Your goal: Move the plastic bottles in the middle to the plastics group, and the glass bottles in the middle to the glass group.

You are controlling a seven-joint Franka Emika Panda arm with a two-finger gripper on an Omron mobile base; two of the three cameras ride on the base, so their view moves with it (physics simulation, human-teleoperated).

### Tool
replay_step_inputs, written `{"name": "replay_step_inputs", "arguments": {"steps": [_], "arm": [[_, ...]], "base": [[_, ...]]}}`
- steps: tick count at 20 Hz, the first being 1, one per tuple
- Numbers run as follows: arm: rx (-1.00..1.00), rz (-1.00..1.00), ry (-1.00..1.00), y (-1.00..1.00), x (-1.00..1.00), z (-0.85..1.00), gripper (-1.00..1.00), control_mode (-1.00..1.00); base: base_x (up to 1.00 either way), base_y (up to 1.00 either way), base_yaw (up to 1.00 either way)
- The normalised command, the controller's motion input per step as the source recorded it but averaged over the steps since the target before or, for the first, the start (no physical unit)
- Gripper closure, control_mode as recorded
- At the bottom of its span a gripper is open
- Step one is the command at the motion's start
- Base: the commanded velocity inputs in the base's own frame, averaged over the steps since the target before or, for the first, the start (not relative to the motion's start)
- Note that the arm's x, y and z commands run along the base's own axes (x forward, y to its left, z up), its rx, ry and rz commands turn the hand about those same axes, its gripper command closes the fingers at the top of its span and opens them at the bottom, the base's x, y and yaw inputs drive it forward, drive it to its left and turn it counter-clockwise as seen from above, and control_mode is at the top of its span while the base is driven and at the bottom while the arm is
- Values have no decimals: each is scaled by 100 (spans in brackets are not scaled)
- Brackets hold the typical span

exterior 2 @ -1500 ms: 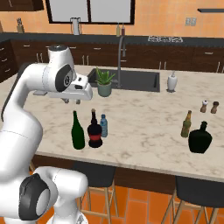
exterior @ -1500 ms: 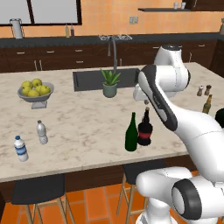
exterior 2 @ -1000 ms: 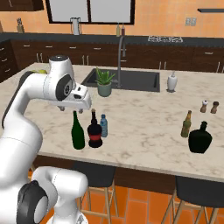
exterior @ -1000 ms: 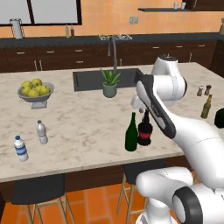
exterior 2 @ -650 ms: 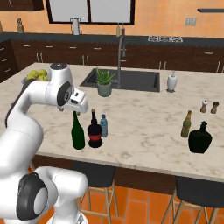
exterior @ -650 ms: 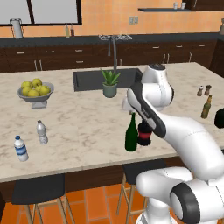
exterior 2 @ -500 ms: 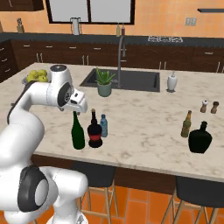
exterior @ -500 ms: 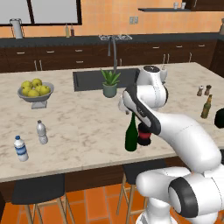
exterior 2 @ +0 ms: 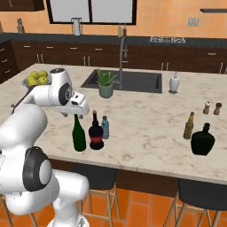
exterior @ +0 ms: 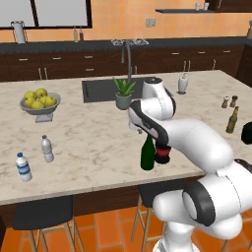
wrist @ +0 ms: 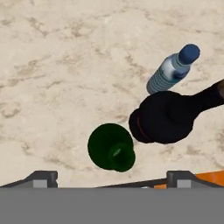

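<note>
**A:** Looking down past the two-finger gripper [exterior 2: 76, 112], what crowds it?

**B:** Three bottles, bunched together on the beige marbled stone counter [wrist: 65, 57]. Right beneath the hand stands the tall slim dark green glass wine bottle [wrist: 111, 147], seen mouth-on as a round green disc. Just beside it, touching or nearly so, is the black round-bodied glass bottle with a red label [wrist: 162, 116], its narrow neck leaning out of frame. Beyond that one stands the small translucent blue plastic bottle with a blue cap [wrist: 172, 68], ribbed along its sides.

**A:** And the fingers?

**B:** Only the two dark tips [wrist: 41, 177] show, set well apart either side of the green bottle's top; they grip nothing.

**A:** Where do the groups stand?

**B:** Far off to the hand's left sit two small clear plastic water bottles: one with a blue cap and blue-white label [exterior: 22, 167], one plain greyish-clear [exterior: 47, 148]. Far to its right is one slim brown-olive glass bottle [exterior 2: 189, 126], with a squat black flask [exterior 2: 203, 140] just beside it and two small shakers [exterior 2: 212, 108] behind.

**A:** Anything else around?

**B:** One grey bowl of yellow-green fruit [exterior: 39, 102], one potted spiky plant [exterior 2: 105, 84] by the sink.
</note>
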Motion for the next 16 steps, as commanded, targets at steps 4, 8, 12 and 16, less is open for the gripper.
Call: {"name": "replay_step_inputs", "arguments": {"steps": [4, 8, 12, 16], "arm": [[-9, 1, 6, -1, 20, -24, -100, -100], [-2, 8, 1, -5, 20, -18, -100, -100], [0, 8, 0, -9, 5, -13, -100, -100], [0, 6, 0, -11, 0, -14, -100, -100]], "base": [[0, 0, 0], [0, 0, 0], [0, 0, 0], [0, 0, 0]]}}
